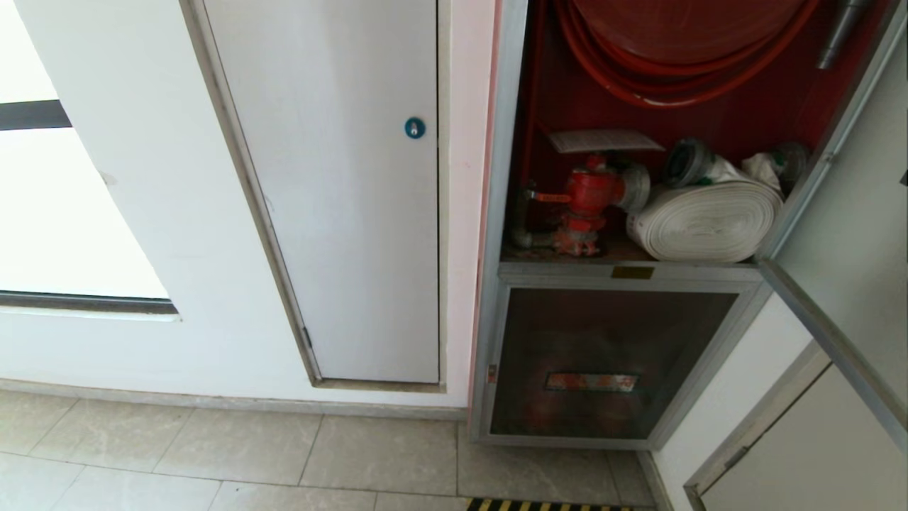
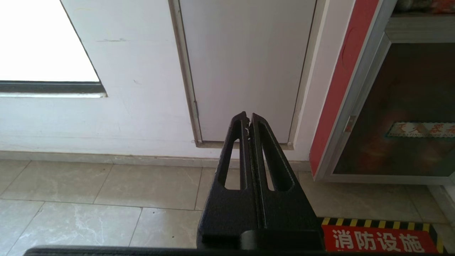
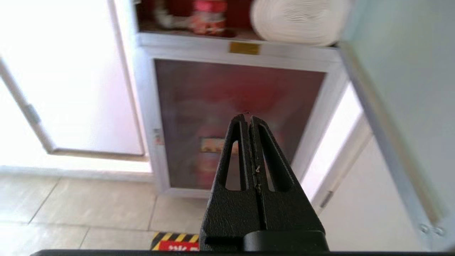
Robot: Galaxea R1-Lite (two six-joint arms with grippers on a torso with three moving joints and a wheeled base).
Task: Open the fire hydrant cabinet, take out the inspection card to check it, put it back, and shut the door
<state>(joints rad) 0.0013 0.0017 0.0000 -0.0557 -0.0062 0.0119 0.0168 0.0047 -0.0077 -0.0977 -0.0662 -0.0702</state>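
Both grippers sit with fingers pressed together on nothing: your right gripper [image 3: 249,117] faces the lower glass panel [image 1: 603,362] of the tall silver aluminium-framed fire hydrant cabinet [image 1: 500,213], your left gripper [image 2: 247,116] the plain white panel [image 2: 245,64] beside that cabinet. Its aluminium-framed door [image 1: 844,234] stands swung open; a white sheet [image 1: 603,140] lies above the red valve [image 1: 589,199] inside.

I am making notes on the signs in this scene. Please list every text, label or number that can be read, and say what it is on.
"消防设施": white characters on the red floor sign with a yellow-black striped edge.
Strip label on the lower glass panel: printed characters, too blurred to read.
Brass plate on the fire hydrant cabinet frame: too small to read.
Inspection card above the red valve: seen edge-on, nothing readable.
Small sticker on the lower frame: not readable.
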